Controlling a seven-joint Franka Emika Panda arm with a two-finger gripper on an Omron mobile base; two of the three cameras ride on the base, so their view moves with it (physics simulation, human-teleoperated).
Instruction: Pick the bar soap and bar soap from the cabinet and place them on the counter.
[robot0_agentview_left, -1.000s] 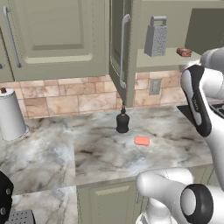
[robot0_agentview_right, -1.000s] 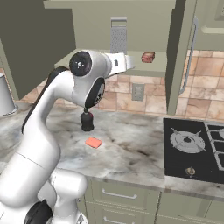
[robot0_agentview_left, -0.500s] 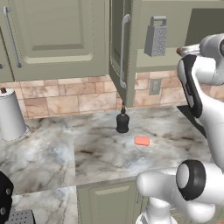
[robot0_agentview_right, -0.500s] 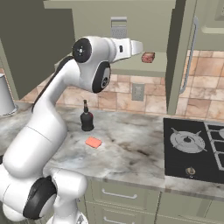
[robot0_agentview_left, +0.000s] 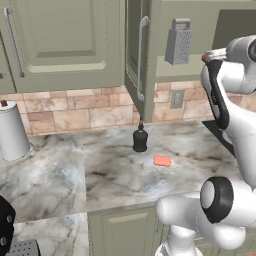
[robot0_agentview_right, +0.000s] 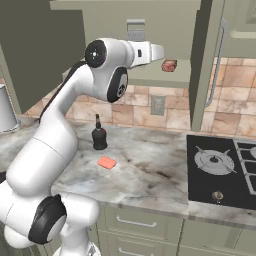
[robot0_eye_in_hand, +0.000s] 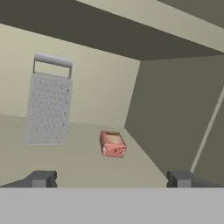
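I see no readable brand, label or writing on anything. My gripper (robot0_eye_in_hand: 111, 178) is spread fully wide, holding nothing, aimed into the open cabinet (robot0_agentview_right: 165, 30). The dark red-brown bar soap (robot0_eye_in_hand: 113, 144) lies on the cabinet shelf (robot0_eye_in_hand: 83, 162), ahead of my fingertips (robot0_eye_in_hand: 40, 178) and apart from them, with a steel grater (robot0_eye_in_hand: 48, 103) standing to its left. The salmon-orange bar soap (robot0_agentview_left: 162, 160) lies on the counter (robot0_agentview_left: 90, 175) near a black bottle (robot0_agentview_left: 140, 139).

White arm raised and bent at the elbow, wrist level, gripper (robot0_eye_in_hand: 110, 178) extended forward with both fingertips (robot0_eye_in_hand: 42, 178) spread wide, nothing between them.
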